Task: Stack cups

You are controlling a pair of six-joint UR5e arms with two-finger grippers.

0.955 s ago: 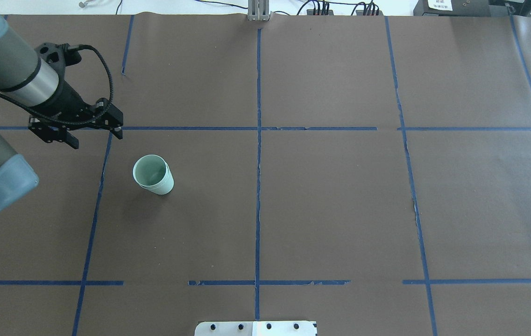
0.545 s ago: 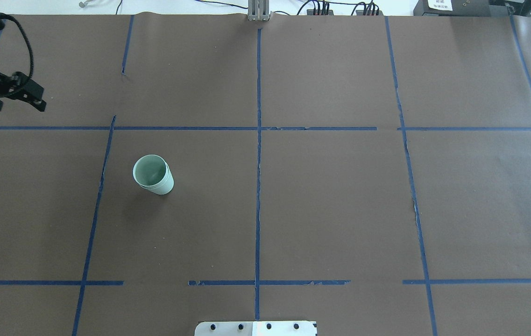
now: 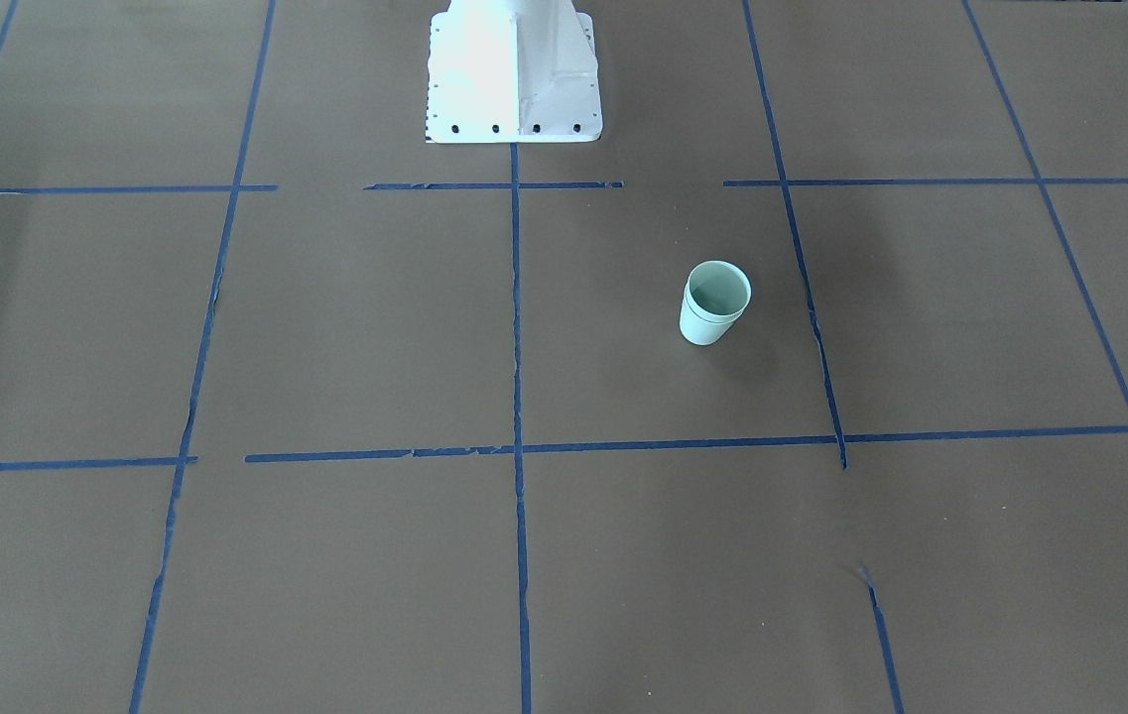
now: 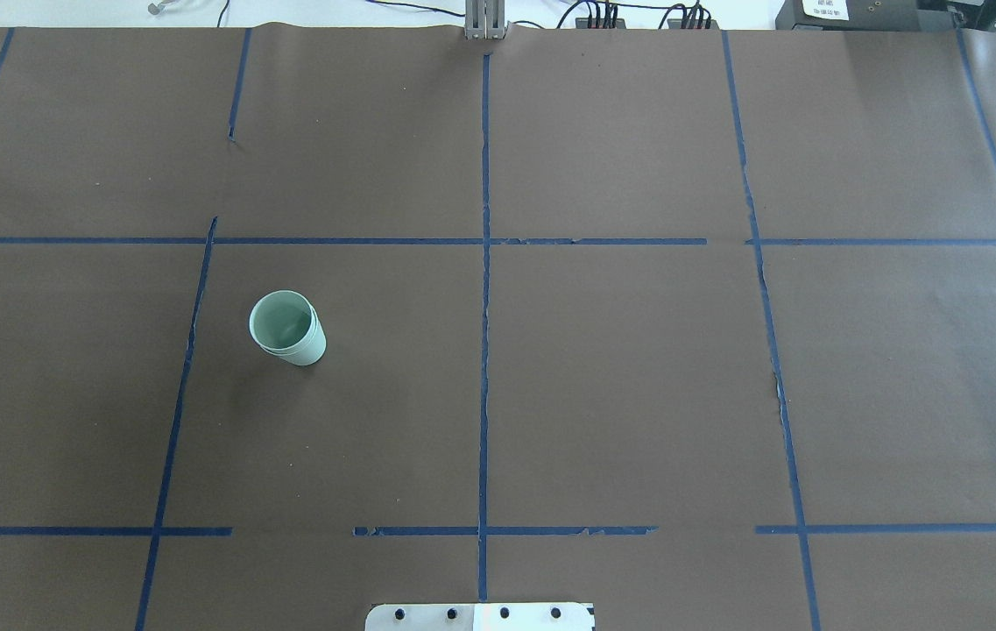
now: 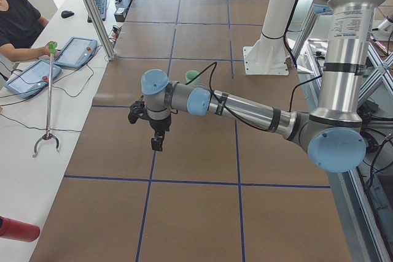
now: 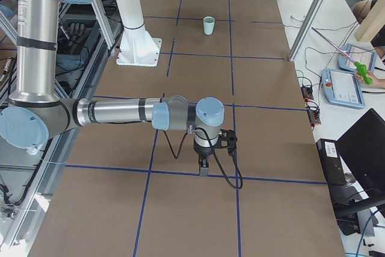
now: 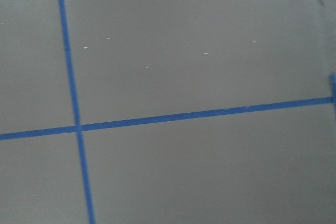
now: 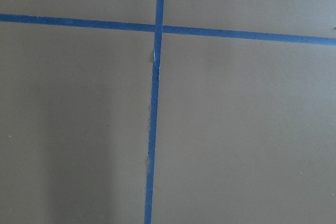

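Left fingers (image 5: 158, 143): hanging tips-down over the surface (image 4: 638, 394), well apart from the cups (image 4: 287, 329). Nothing is showing at the tips. They are spread wide open.
Right fingers (image 6: 203, 168): also pointing straight down, hovering well above a blue tape line (image 6: 180, 173). Their opening cannot be told, and no object is showing at them.
Cups: standing upright on the robot's left half of the surface, one nested inside the other, with the two rims showing close together. The stack is sitting inside a tape square, nearer the square's outer line than the centre line.
Edges and room: bare brown paper is lying on all sides of the stack. The far edge is running along the top of the overhead view, with cables (image 4: 603, 13) trailing beyond it. The white base mount (image 3: 514, 69) is sitting at the robot's edge.
Count: two cups making one stack; two arms; two sets of fingers.
Left arm (image 5: 245, 110): forearm stretching level out from the elbow, wrist bending downward.
Right arm (image 6: 114, 112): forearm likewise reaching out level, wrist turning down at the far end from the cups.
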